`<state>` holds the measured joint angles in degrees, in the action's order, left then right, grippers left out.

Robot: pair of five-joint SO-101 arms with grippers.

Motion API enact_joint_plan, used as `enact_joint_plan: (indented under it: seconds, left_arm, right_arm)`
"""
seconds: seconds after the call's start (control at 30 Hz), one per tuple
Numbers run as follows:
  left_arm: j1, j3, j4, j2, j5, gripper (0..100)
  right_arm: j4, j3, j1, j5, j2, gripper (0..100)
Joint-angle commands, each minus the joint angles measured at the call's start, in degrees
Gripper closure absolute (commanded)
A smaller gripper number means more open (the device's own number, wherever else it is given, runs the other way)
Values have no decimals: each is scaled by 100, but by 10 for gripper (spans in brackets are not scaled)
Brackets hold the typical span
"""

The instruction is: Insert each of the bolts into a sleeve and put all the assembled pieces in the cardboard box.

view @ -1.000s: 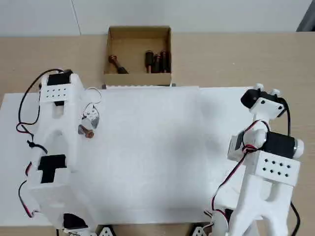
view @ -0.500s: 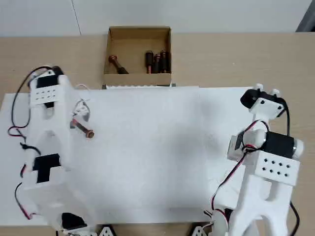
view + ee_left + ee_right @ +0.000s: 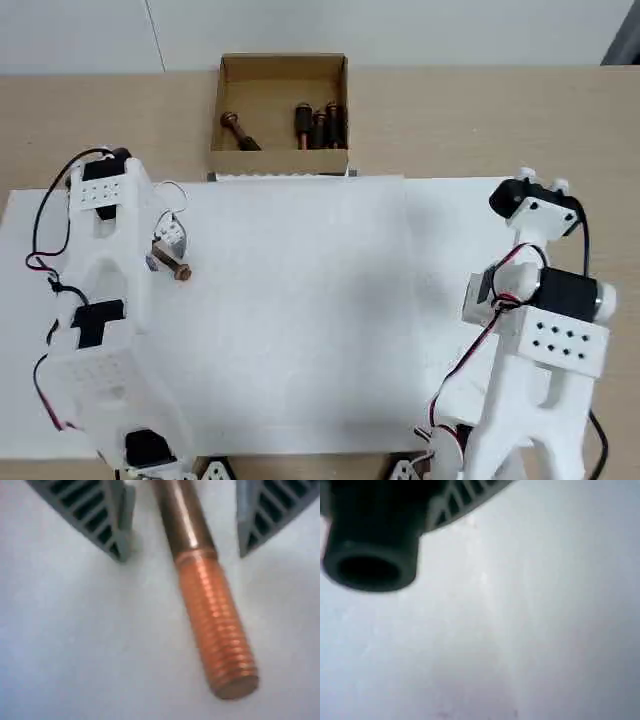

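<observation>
A copper bolt (image 3: 177, 268) lies on the white mat at the left. In the left wrist view its threaded end (image 3: 212, 625) points away from my left gripper (image 3: 182, 552), whose jaws stand open on either side of the smooth shank without touching it. From above, the left gripper (image 3: 165, 250) sits right over the bolt's shank. At the right edge of the mat my right gripper (image 3: 515, 197) is shut on a black sleeve (image 3: 370, 555), its hollow mouth showing above the bare mat. The cardboard box (image 3: 283, 160) stands at the back on the wooden table.
Several dark assembled pieces (image 3: 320, 124) lie inside the box, one more (image 3: 238, 131) at its left side. The white mat (image 3: 300, 320) covers most of the table between the two arms. Cables hang beside both arm bases.
My left arm swung to the left, then came back a little to the right over the bolt. The bolt stayed on the mat. The right arm has not moved.
</observation>
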<state>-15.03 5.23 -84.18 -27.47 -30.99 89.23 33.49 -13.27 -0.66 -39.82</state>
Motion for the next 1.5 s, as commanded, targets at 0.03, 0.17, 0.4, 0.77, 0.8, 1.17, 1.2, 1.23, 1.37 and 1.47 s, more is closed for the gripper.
enact_joint_plan:
  seconds: [0.03,0.17,0.4,0.77,0.8,1.17,1.2,1.23,1.37,1.47]
  left_arm:
    - [9,57,88,-105,-53,999]
    - [9,57,53,-62,-53,995]
    - [404,57,-246,369,-70,994]
    - [941,48,-413,1433,-2198,994]
    - [932,40,-413,1415,-2611,994]
    - [413,31,-527,1398,-6330,993]
    - [404,31,-527,1398,-6409,993]
    - [404,31,-527,1398,-6479,993]
    - [404,31,-527,1407,-6382,992]
    - [404,31,-527,1433,-6066,969]
  right_arm:
    - [-75,-26,-4,26,-119,995]
    - [-84,-26,-4,26,-110,995]
    - [-84,-26,-4,26,-145,995]
    - [-66,-26,-13,26,-154,995]
    - [-57,-26,-13,26,-154,995]
    - [-31,-26,-4,26,-154,995]
    - [-31,-26,-4,26,-154,995]
    - [-31,-26,-4,26,-154,995]
    - [-22,-26,-4,26,-154,995]
    - [-22,-26,-4,26,-154,995]
